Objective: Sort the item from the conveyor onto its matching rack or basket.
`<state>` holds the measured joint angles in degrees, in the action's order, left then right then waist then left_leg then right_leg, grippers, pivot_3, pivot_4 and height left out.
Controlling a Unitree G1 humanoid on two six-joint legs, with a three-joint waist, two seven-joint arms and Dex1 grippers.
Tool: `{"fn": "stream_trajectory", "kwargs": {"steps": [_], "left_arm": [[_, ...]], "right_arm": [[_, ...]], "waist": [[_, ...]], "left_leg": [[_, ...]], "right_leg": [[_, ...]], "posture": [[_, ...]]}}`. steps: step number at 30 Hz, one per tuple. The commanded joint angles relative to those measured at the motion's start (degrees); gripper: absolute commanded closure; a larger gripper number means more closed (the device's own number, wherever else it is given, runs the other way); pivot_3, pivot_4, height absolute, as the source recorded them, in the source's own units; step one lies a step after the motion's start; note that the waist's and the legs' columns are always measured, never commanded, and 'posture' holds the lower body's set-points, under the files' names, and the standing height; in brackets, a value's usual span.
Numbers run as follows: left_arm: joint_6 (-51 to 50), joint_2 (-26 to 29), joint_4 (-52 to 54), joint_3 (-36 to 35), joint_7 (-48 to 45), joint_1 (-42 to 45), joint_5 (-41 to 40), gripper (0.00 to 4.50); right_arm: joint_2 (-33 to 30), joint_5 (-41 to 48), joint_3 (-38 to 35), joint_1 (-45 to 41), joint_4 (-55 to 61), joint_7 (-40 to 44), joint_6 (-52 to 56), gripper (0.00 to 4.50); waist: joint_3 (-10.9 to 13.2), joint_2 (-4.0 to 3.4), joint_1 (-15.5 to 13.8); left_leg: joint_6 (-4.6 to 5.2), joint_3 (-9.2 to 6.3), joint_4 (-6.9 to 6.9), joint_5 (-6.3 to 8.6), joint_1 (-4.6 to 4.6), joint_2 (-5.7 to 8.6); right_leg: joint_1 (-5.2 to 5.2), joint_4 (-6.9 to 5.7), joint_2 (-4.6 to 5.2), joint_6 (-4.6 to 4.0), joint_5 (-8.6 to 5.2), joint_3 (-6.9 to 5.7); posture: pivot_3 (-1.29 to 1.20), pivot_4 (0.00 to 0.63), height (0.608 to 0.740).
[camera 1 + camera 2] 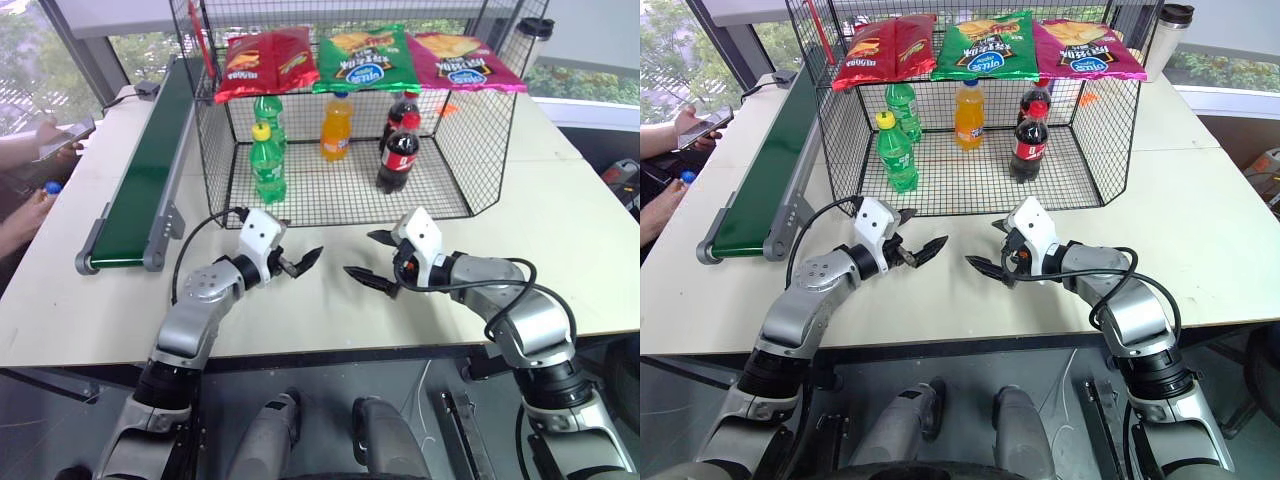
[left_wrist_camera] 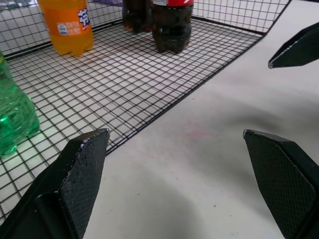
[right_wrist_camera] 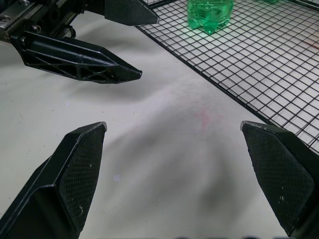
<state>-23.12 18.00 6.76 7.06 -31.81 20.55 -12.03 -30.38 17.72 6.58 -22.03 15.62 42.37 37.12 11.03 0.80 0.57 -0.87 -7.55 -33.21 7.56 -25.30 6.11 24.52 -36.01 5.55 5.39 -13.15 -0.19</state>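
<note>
An orange soda bottle (image 1: 337, 127) stands upright at the back middle of the black wire cage (image 1: 215, 150), between green and cola bottles; the left wrist view shows the same orange bottle (image 2: 66, 26). The dark green conveyor (image 1: 150, 170) runs along the cage's left side with a bare belt. My left gripper (image 1: 303, 260) and right gripper (image 1: 358, 252) hover over the white table (image 1: 560, 200) just before the cage's open front, tips facing each other a short way apart. Both are open and hold nothing. My right fingertip (image 2: 299, 47) and the left fingers (image 3: 79, 59) show in the opposite wrist views.
Inside the cage stand two green bottles (image 1: 268, 160) at the left and two cola bottles (image 1: 400, 150) at the right. Three crisp bags (image 1: 362, 58) lie on its mesh top. A person's hands with a phone (image 1: 60, 135) are at the far left, by a small blue cap (image 1: 52, 187).
</note>
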Motion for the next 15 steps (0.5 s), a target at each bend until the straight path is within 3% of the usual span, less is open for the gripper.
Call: {"fn": "stream_trajectory", "kwargs": {"steps": [1, 15], "left_arm": [[0.6, -0.3, 1.8, -1.3, -1.3, -0.1, -2.1, 0.00], [0.7, 0.5, 1.9, 0.1, 0.0, -0.7, 0.1, 0.00]], "right_arm": [[-0.1, 0.6, -0.2, -0.4, 2.3, 0.1, -0.3, 0.02], [0.2, 0.8, 0.3, -0.5, 2.7, 0.3, 0.1, 0.02]], "waist": [[0.0, 0.00, 0.0], [0.0, 0.00, 0.0]], "left_leg": [[0.00, 0.00, 0.00, 0.00, 0.00, 0.00], [0.00, 0.00, 0.00, 0.00, 0.00, 0.00]], "right_leg": [[0.00, 0.00, 0.00, 0.00, 0.00, 0.00], [0.00, 0.00, 0.00, 0.00, 0.00, 0.00]], "posture": [[0.00, 0.150, 0.739], [0.00, 0.150, 0.739]]}}
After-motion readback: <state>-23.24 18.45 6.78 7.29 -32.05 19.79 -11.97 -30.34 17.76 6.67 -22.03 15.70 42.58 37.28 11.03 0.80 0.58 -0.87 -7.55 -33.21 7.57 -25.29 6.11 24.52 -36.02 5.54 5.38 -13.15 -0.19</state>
